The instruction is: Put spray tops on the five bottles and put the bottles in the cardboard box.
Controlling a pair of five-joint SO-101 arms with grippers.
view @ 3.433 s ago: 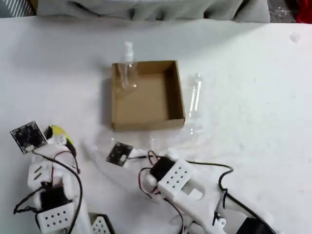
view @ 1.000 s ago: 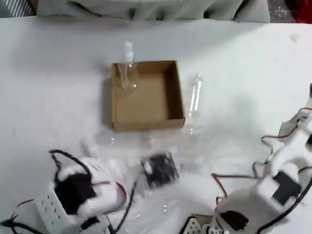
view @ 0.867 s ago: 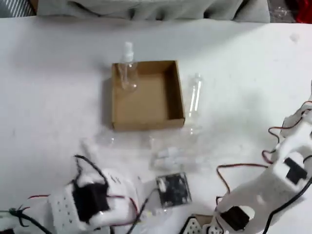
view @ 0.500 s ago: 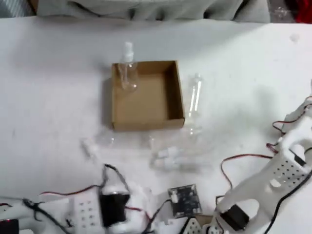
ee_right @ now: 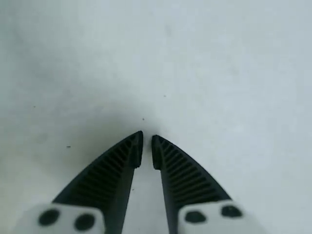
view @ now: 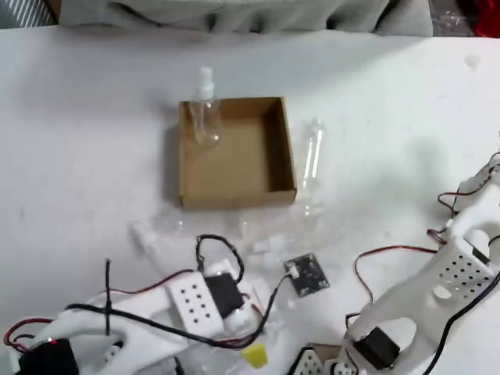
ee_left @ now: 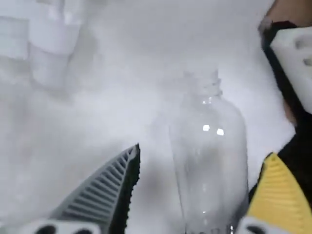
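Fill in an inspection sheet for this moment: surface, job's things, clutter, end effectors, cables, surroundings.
surface: white table.
job's things: cardboard box holds one capped bottle in a far corner; a capless bottle lies beside the box; loose spray tops lie in front of it.
clutter: small pale scrap near the far right.
end effectors: left end effector open around an uncapped bottle; right end effector shut above the table.
cables: red and black wires on both arms.
surroundings: grey cloth beyond the far edge.

White table [view: 78,117] carries cardboard box [view: 234,199]; bottle [view: 312,160] (clear) just beside it.
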